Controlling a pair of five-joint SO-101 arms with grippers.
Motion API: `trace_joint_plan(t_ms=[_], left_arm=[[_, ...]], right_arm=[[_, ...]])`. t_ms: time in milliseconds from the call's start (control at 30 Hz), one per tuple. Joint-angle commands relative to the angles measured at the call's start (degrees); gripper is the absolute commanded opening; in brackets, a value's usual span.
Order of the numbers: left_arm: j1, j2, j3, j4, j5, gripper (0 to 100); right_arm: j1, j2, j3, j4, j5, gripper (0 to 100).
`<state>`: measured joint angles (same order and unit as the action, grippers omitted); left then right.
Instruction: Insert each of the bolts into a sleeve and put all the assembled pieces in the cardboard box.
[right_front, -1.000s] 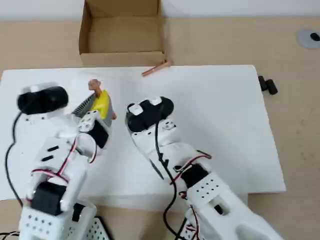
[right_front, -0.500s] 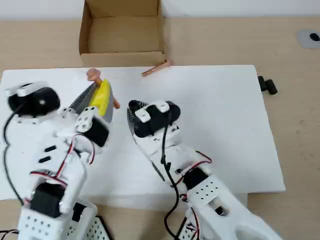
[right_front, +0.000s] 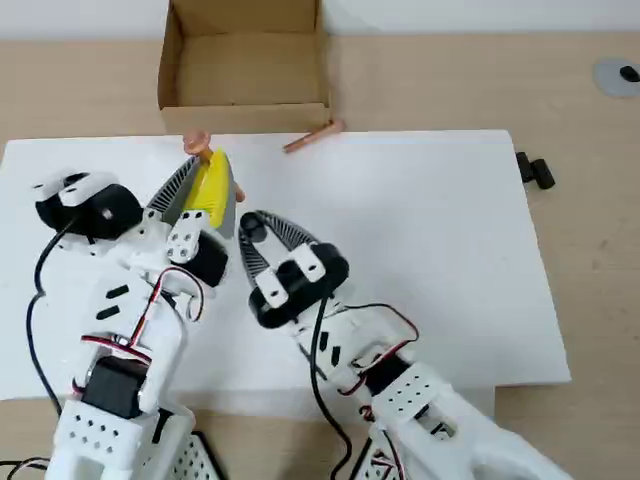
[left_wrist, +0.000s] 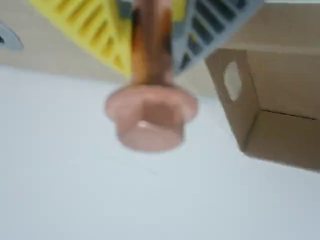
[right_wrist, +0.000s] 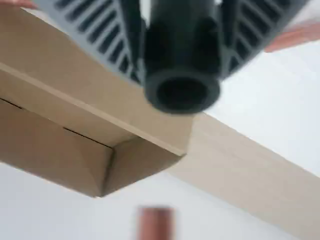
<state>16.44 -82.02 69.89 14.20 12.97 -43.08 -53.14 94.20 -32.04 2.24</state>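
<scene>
Gripping bolt (left_wrist: 150, 115) in left gripper (right_front: 204, 162), sleeve (right_wrist: 182, 90) in right gripper (right_front: 262, 231), 6 o'clock of box (right_front: 245, 116); second bolt (right_front: 313, 135) at its 5 o'clock.

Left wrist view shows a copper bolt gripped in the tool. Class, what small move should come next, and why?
Probably swing the left tool with its bolt toward the dark sleeve in the right tool and line them up: each tool holds one part, apart, so nothing is assembled yet.

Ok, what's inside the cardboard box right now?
Inside the cardboard box I see bare floor with nothing lying on it. Its far end is cut off by the high view's top edge, so that part cannot be checked.
</scene>
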Motion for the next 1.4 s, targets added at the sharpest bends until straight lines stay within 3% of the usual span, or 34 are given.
trace_joint_plan(t_ms=[0, 333, 800, 1133, 1367], left_arm=[[1.9, -0.7, 0.7, -1.7, 0.0, 0], [2.2, -1.5, 3.4, -0.1, -0.2, 0], [2.3, -10.2, 3.8, 11.2, -0.1, 0], [4.3, -10.3, 5.0, 9.9, -0.1, 0], [2.0, -10.3, 9.1, -1.5, -0.5, 0]], right_arm=[[-0.9, 0.1, -2.9, -1.1, 0.4, 0.9], [1.5, -0.3, -7.1, 8.3, -5.4, 0.9], [2.3, -0.3, -7.8, 8.9, -5.6, 0.9], [2.3, -0.3, -7.8, 8.9, -5.6, 0.9], [2.3, -0.4, -7.8, 8.9, -5.6, 0.9]])
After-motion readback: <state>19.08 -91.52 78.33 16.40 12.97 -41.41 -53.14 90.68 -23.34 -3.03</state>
